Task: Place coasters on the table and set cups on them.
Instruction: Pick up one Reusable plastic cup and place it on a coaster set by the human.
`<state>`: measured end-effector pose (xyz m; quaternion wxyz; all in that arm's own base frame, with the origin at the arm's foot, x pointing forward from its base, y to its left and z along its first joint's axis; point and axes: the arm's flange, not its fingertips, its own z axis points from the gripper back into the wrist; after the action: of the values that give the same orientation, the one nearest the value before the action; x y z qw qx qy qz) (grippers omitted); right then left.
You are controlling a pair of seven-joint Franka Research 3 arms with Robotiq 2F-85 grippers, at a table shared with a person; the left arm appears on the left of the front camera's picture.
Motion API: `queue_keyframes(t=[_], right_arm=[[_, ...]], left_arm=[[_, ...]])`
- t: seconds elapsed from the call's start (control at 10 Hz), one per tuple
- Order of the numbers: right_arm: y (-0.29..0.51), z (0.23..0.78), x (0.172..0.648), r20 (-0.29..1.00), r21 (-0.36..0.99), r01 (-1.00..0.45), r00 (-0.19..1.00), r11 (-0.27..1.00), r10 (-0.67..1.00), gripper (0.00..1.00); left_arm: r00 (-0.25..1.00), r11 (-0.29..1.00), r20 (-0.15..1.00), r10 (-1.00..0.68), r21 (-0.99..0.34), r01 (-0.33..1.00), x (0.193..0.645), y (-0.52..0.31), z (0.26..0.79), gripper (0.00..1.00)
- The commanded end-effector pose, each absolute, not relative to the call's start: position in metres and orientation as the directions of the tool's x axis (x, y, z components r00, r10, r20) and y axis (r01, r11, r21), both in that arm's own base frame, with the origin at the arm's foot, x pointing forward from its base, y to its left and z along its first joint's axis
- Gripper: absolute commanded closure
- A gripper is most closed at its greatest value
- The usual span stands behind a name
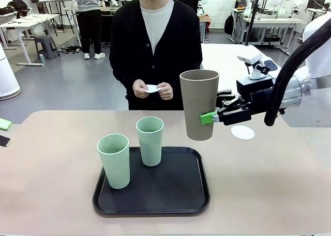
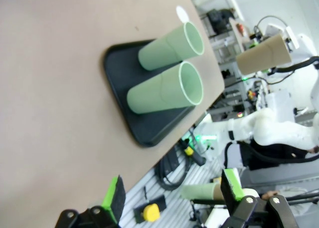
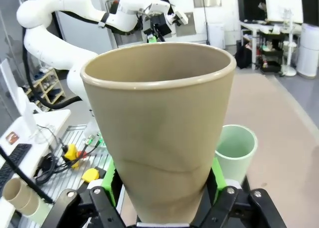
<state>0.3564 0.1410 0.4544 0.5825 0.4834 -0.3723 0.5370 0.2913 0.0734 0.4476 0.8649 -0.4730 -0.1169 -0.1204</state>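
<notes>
Right gripper (image 1: 208, 117) clamps the brown cup (image 1: 199, 99) low on its wall, upright and clear of the table (image 1: 274, 184), near the coaster (image 1: 242, 132); best to centre its base over that coaster, lower it straight down, and only then let go

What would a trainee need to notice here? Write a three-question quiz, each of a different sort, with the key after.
1. How many green cups stand on the tray?
2. Pick one. The right gripper is: A open; B shut on the brown cup; C shut on a lid.
3. True or false: the person's hands are empty.

Key: 1 two. 2 B. 3 false, they hold a coaster.
</notes>
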Motion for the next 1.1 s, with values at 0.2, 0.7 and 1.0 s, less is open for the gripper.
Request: queue_keyframes(t=[0.2, 0.7, 1.0], right_arm=[[0.03, 0.479, 0.458, 0.968, 0.124, -0.992, 0.119, -0.007, 0.221, 0.18], [-0.072, 0.514, 0.516, 0.962, 0.035, -0.968, 0.099, 0.248, 0.253, 0.18], [-0.066, 0.52, 0.509, 0.956, 0.028, -0.938, 0.127, 0.346, 0.266, 0.18]], left_arm=[[0.941, 0.513, 0.325, -0.096, -0.794, 0.327, 0.293, 0.072, 0.449, 0.0], [0.941, 0.513, 0.325, -0.096, -0.794, 0.327, 0.293, 0.072, 0.449, 0.0], [0.941, 0.513, 0.325, -0.096, -0.794, 0.327, 0.293, 0.072, 0.449, 0.0]])
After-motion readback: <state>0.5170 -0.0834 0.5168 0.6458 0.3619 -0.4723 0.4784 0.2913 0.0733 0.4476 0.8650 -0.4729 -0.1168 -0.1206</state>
